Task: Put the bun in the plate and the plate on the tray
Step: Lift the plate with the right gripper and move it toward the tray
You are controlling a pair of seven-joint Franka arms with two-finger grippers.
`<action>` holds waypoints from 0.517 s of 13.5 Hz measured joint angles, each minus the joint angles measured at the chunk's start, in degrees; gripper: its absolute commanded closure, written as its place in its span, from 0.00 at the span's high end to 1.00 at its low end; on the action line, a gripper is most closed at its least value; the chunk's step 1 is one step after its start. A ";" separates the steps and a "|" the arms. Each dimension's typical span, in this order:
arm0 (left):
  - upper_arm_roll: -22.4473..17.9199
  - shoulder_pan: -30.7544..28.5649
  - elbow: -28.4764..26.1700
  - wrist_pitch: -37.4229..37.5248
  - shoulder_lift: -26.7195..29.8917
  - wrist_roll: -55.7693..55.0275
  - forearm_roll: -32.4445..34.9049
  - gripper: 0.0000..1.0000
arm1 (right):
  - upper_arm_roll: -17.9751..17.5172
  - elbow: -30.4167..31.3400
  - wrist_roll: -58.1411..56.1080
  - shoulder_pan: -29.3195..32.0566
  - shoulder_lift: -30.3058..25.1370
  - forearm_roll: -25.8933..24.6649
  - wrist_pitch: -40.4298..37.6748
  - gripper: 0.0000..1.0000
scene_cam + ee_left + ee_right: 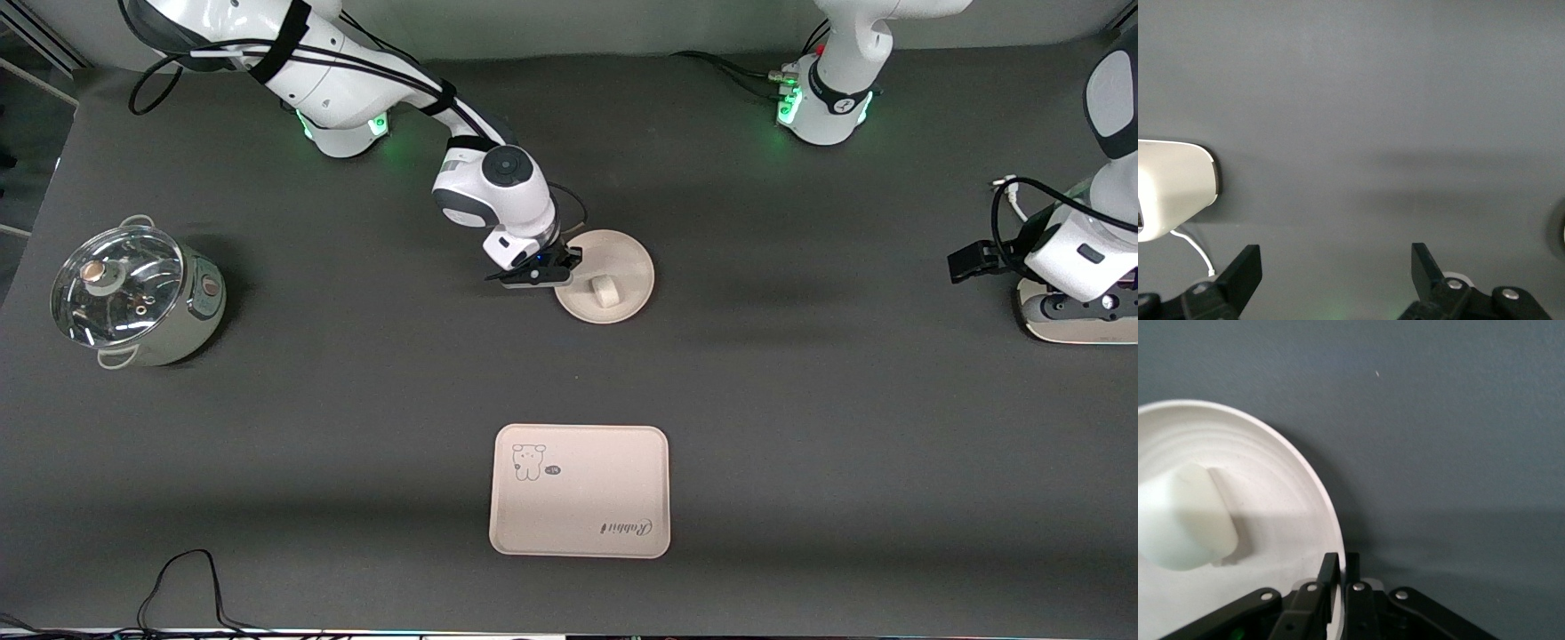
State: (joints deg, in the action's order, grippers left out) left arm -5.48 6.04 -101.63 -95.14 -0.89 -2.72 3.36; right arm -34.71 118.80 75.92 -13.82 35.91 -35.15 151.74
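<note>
The round cream plate (622, 267) lies on the dark table, farther from the front camera than the tray (580, 491). The off-white bun (606, 291) lies in the plate; in the right wrist view the bun (1181, 519) shows inside the plate (1278, 493). My right gripper (558, 269) is shut on the plate's rim at the edge toward the right arm's end of the table; in the right wrist view the gripper (1343, 567) has one finger inside the rim and one outside. My left gripper (1336, 267) is open and empty, waiting at the left arm's end of the table.
A cream-white pot with a glass lid (133, 295) stands near the right arm's end of the table. A white device (1076, 316) sits under the left gripper and shows in the left wrist view (1171, 193). A black cable (178, 578) lies near the front edge.
</note>
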 measured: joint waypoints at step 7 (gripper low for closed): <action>0.48 0.30 0.94 1.18 -0.05 -0.11 -0.75 1.00 | 0.02 -4.35 2.73 1.74 0.06 0.55 -0.64 0.00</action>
State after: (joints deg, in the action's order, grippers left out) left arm -5.00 6.33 -100.69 -93.97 -0.93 -2.83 2.61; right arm -34.69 114.45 78.65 -12.08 35.97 -34.60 151.10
